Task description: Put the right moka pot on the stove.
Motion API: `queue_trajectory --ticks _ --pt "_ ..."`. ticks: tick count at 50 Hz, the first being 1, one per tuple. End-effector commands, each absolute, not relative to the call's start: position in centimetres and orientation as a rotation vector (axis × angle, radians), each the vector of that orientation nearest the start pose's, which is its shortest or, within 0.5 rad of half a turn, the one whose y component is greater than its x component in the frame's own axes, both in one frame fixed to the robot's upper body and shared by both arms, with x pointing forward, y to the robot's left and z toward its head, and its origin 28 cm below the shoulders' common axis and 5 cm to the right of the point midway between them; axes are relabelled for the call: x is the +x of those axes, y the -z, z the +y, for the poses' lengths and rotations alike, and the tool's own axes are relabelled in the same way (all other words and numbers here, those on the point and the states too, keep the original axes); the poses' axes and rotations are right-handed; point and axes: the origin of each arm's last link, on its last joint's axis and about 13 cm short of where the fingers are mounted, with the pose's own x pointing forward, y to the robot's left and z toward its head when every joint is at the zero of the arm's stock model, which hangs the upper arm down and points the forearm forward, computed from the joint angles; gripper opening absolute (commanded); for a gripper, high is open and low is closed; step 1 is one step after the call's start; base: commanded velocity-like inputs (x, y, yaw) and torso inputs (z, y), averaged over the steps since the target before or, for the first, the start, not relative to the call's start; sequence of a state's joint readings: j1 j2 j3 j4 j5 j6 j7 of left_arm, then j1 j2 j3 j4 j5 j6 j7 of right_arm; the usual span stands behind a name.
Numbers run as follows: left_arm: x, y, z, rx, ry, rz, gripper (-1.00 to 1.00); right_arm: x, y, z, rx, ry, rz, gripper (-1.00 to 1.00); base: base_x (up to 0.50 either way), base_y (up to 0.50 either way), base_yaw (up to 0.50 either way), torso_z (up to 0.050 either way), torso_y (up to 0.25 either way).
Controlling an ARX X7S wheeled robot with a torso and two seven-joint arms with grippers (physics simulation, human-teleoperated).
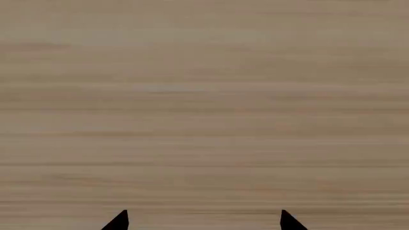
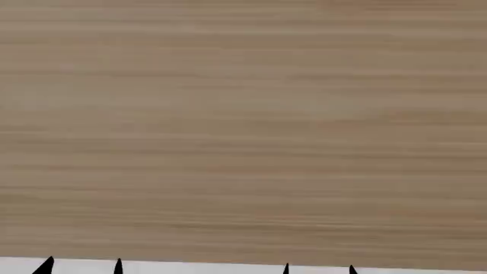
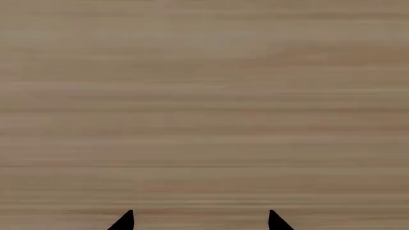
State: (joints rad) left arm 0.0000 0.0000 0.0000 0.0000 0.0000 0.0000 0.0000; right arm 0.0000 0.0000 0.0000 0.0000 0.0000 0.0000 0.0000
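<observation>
Both grippers [image 2: 82,266] [image 2: 318,268] apparently open over wood [image 2: 243,125].

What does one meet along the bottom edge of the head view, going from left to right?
Left gripper, its two black fingertips standing apart, then right gripper, fingertips also apart. Behind them lies only the wooden surface; no pot or stove shows.

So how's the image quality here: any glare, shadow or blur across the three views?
Head view: flat, even light on the wood surface, no glare or shadow; white strip along its near edge. Both wrist views: the same soft, streaky grain, with only sharp black fingertips showing.
</observation>
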Motion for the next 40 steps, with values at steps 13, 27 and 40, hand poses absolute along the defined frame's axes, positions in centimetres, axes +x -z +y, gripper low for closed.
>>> queue_trajectory --ticks 13,27,40 --pt "21.6 0.7 20.5 0.186 -0.066 0.012 1.0 21.4 -0.9 -9.7 -0.013 0.027 0.016 1.0 0.0 0.0 0.0 0.0 0.0" --pt "21.2 -0.1 20.6 0.154 -0.05 0.006 1.0 21.5 -2.6 -9.6 -0.018 0.021 0.007 1.0 0.0 0.0 0.0 0.012 0.001" --pt "20.9 -0.4 20.4 0.151 -0.048 -0.002 1.0 21.5 -2.6 -9.8 -0.007 0.026 0.006 1.0 0.0 0.0 0.0 0.045 0.017"
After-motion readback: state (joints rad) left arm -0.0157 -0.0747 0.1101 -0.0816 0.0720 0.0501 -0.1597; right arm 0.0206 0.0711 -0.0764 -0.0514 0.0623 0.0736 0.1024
